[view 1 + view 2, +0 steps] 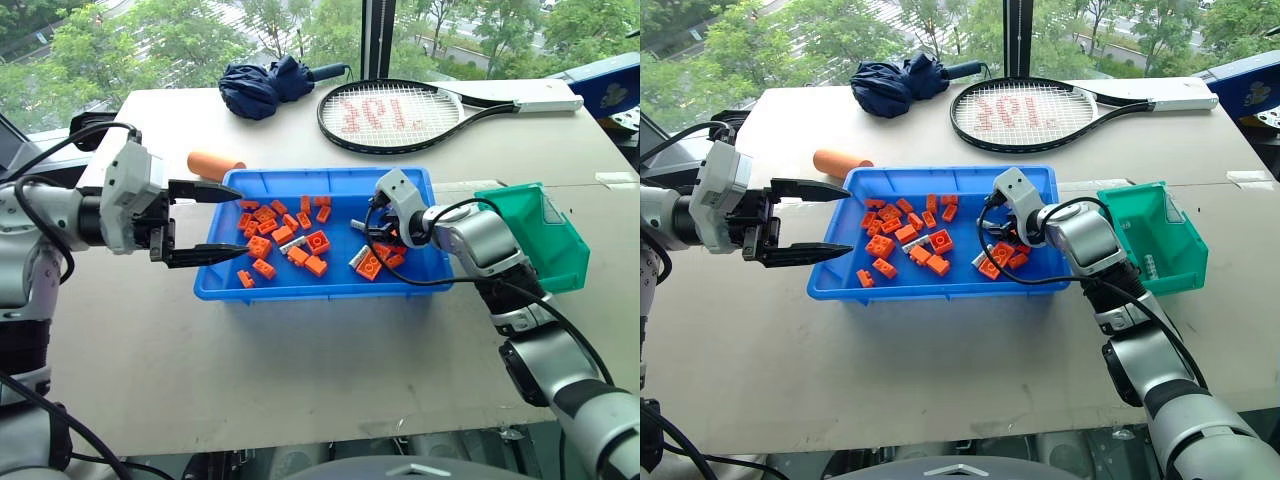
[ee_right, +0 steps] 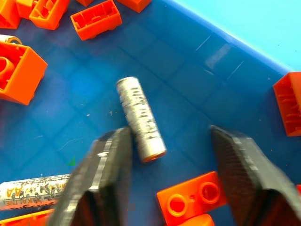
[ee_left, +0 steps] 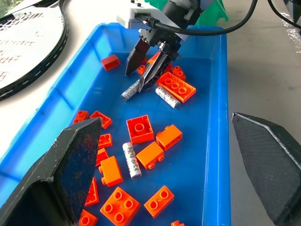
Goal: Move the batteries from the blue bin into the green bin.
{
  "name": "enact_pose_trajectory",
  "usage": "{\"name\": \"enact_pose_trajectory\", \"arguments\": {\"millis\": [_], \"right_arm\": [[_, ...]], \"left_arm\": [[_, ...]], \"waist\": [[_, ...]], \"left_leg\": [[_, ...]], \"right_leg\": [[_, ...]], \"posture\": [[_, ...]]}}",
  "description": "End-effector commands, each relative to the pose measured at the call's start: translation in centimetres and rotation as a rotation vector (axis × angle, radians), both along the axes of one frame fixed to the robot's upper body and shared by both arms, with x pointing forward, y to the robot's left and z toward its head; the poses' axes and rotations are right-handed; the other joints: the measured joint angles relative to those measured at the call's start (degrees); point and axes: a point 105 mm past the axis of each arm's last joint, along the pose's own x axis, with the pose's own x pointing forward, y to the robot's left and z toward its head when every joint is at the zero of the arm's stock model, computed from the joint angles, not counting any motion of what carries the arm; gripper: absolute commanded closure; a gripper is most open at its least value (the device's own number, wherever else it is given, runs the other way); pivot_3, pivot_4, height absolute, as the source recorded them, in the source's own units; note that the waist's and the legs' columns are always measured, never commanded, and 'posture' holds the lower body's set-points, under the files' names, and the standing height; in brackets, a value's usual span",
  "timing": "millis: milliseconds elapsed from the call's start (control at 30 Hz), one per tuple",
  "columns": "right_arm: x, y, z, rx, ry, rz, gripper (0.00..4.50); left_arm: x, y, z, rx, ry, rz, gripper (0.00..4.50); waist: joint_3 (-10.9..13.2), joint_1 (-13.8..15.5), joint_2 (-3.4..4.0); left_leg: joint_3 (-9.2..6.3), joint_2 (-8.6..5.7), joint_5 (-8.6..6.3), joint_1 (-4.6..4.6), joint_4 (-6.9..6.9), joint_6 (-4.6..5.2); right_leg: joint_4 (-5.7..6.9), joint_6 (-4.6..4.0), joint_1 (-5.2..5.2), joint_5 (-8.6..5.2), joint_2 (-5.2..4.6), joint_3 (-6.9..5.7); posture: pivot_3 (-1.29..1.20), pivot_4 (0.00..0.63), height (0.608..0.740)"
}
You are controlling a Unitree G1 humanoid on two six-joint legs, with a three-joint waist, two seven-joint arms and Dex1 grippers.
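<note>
Right gripper (image 3: 149,70) reaches down into the blue bin (image 1: 420,285) at its right end, fingers narrowed around a battery (image 2: 141,120) lying on the floor among orange bricks (image 1: 262,245), apparently not yet clamped. Left gripper (image 1: 205,222) hovers wide beside the bin's left end. Green bin (image 1: 555,250) waits just right.

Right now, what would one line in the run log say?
right tool: down in large blue plastic bin, over silvery cylindrical battery | left tool: open, at bin's edge | small green plastic bin: waiting
</note>
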Motion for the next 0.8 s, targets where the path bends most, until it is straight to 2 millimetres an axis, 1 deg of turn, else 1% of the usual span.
{"name": "enact_pose_trajectory", "arguments": {"millis": [33,67,100,233,367,467,500,567,633,700,767,800], "right_arm": [[-0.3,0.6,0.2,-0.018,-0.021,0.038,3.81],[-0.4,0.7,0.2,-0.018,-0.024,0.046,4.26],[-0.4,0.8,0.3,-0.015,-0.028,0.052,4.45],[-0.7,1.3,1.2,0.014,-0.058,0.076,4.45],[-1.1,0.5,4.5,0.053,-0.153,0.073,4.45],[-1.9,-1.3,7.6,0.098,-0.239,0.035,4.45],[-2.2,-1.8,8.2,0.107,-0.253,0.025,4.45],[-2.9,-3.7,10.0,0.127,-0.299,-0.025,4.45],[-3.9,-6.5,11.2,0.117,-0.335,-0.087,4.45],[-4.8,-9.7,11.8,0.084,-0.352,-0.176,4.45],[-5.7,-13.3,11.8,0.027,-0.361,-0.273,4.45],[-6.1,-14.7,11.8,0.005,-0.361,-0.310,4.45]], "left_arm": [[0.0,-0.1,0.9,-0.003,-0.042,-0.012,0.00],[0.0,-0.1,0.9,-0.003,-0.043,-0.012,0.00],[0.1,-0.1,0.9,-0.003,-0.043,-0.012,0.00],[0.3,-0.1,0.8,-0.008,-0.043,-0.013,0.00],[0.7,-0.3,1.1,-0.019,-0.051,-0.002,0.00],[0.8,-1.1,1.8,-0.074,-0.053,-0.021,0.00],[0.8,-1.3,1.9,-0.087,-0.052,-0.028,0.00],[0.8,-2.3,2.3,-0.121,-0.056,-0.060,0.00],[0.8,-3.8,2.8,-0.166,-0.060,-0.109,0.00],[0.7,-5.5,3.4,-0.204,-0.062,-0.163,0.00],[0.9,-7.2,3.8,-0.230,-0.066,-0.200,0.00],[1.0,-7.9,3.9,-0.236,-0.070,-0.213,0.00]], "waist": [[0.0,0.0,0.00],[0.0,0.0,0.00],[0.0,0.0,0.00],[0.0,0.0,0.00],[0.0,0.1,0.02],[0.0,0.3,0.02],[0.0,0.4,0.02],[0.0,0.7,0.02],[0.0,0.9,-0.02],[0.0,1.7,-0.05],[0.0,1.9,-0.05],[0.0,2.0,-0.05]], "left_leg": [[0.00,0.00,0.00,0.00,0.00,0.00],[0.00,0.00,0.00,0.00,0.00,0.00],[0.00,0.00,0.00,0.00,0.00,0.00],[0.00,0.00,0.00,0.00,0.00,0.00],[-0.01,0.00,0.00,-0.03,0.00,0.00],[-0.01,-0.01,0.00,-0.03,0.00,0.00],[-0.05,-0.01,0.00,-0.06,0.00,0.00],[-0.07,-0.02,-0.01,-0.06,0.00,0.01],[-0.08,-0.03,-0.02,-0.07,0.01,0.04],[-0.08,-0.05,-0.03,-0.08,0.04,0.06],[-0.09,-0.07,-0.05,-0.09,0.05,0.08],[-0.05,-0.09,-0.09,-0.07,0.07,0.15]], "right_leg": [[0.00,0.00,0.00,0.00,0.00,0.00],[0.00,0.00,0.00,0.00,0.00,0.00],[0.01,0.00,0.00,0.00,0.00,0.00],[0.00,0.00,0.00,0.00,0.00,0.00],[0.00,0.00,-0.01,0.00,-0.01,-0.01],[-0.01,0.00,-0.02,0.00,-0.02,-0.01],[0.00,0.00,-0.02,0.00,-0.02,-0.05],[-0.01,0.01,-0.01,0.00,-0.03,-0.06],[-0.01,0.01,0.00,0.00,-0.05,-0.06],[-0.03,0.01,0.03,0.00,-0.07,-0.08],[-0.04,0.01,0.07,0.00,-0.08,-0.07],[-0.03,0.01,0.07,0.00,-0.08,-0.04]], "posture": [[0.00,0.150,0.740],[0.00,0.150,0.740],[0.00,0.150,0.740],[0.00,0.150,0.740],[0.00,0.150,0.740],[0.00,0.150,0.740],[0.00,0.150,0.740],[0.00,0.150,0.740],[0.00,0.150,0.740],[0.00,0.150,0.740],[0.00,0.150,0.740],[0.00,0.150,0.740]]}}
